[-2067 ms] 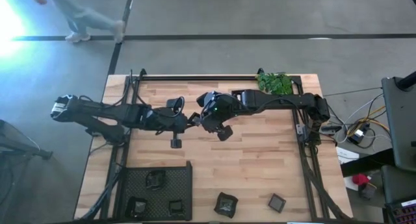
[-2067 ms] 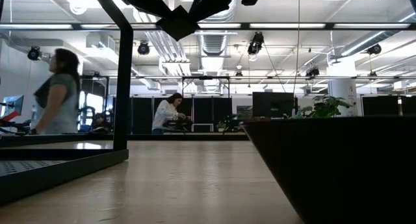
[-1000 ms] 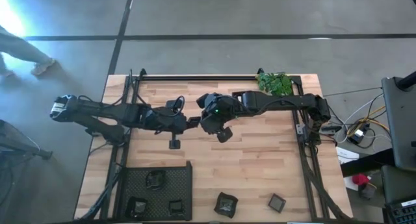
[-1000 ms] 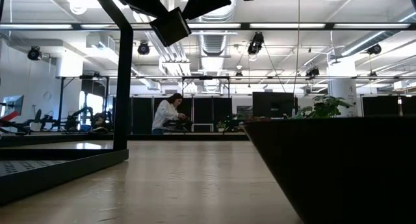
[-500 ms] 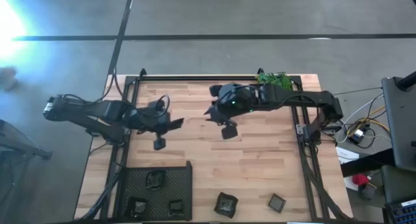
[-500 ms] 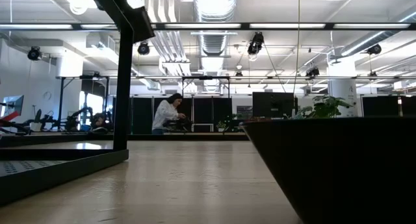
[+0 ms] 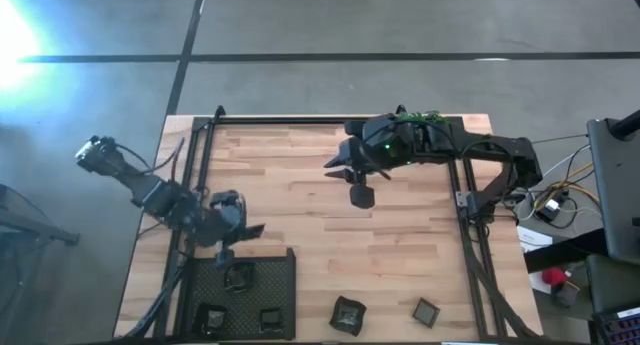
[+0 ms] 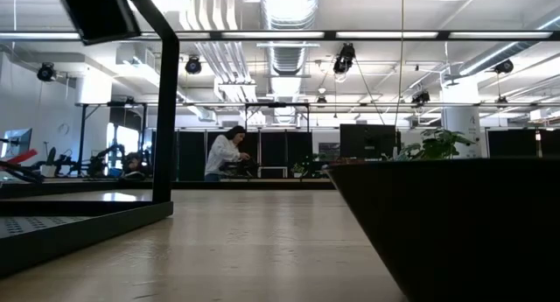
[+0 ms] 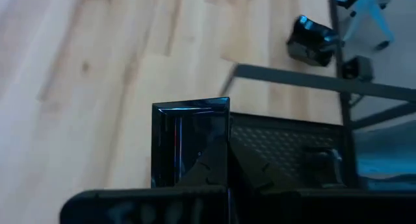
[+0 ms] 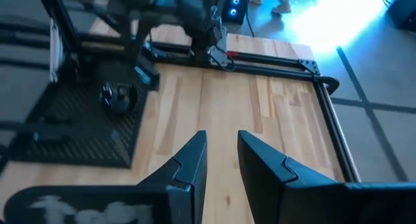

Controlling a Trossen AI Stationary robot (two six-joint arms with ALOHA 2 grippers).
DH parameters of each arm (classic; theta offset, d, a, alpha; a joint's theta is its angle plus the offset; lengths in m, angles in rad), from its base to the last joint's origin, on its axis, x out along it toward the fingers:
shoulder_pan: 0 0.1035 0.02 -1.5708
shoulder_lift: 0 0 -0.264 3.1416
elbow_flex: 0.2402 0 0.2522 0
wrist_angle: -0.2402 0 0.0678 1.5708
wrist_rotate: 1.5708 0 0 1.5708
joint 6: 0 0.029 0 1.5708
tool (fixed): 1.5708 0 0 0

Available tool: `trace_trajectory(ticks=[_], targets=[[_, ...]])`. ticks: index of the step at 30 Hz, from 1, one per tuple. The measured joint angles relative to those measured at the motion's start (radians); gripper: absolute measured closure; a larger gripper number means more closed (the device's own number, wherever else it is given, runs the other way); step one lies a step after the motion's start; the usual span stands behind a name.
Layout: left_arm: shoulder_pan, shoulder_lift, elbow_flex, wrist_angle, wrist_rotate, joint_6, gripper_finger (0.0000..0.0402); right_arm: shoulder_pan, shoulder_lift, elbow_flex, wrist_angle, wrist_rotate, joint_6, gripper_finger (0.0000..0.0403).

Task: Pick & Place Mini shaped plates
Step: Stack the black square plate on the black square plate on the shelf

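Gripping a glossy square plate (image 9: 190,143), left jaws clamp.

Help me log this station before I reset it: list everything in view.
table: one, light wood, under everything
mesh tray: one, black, lower-left corner in the high view
tray plates: three, dark, inside the mesh tray
loose plates: two, dark, on the wood right of the tray
held plate: one, black, square, in the left gripper
plant: one, green, far edge, partly under the right arm
people: two, one in a white top in the room behind, one with only lower legs and feet in view beyond the table
left gripper: shut on the held plate, by the tray
right gripper: open, empty, above the table
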Motion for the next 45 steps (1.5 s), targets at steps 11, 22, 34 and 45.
trace_trajectory(ticks=[11,22,34,45], targets=[[-0.240,0.161,0.004,0.039,-0.101,-0.270,0.0401,0.008,-0.021,0.000,0.002,-0.015,0.093,0.0333],[-0.324,0.496,0.223,0.051,-0.102,-0.414,0.0401,0.012,-0.020,0.000,-0.005,-0.017,0.054,0.0334],[-0.384,0.735,0.358,0.114,0.006,-0.540,0.0401,0.012,-0.020,0.000,-0.005,-0.016,0.010,0.0335],[-0.388,0.799,0.356,0.183,0.000,-0.535,0.0401,0.012,-0.020,0.000,-0.005,-0.016,0.007,0.0337]])
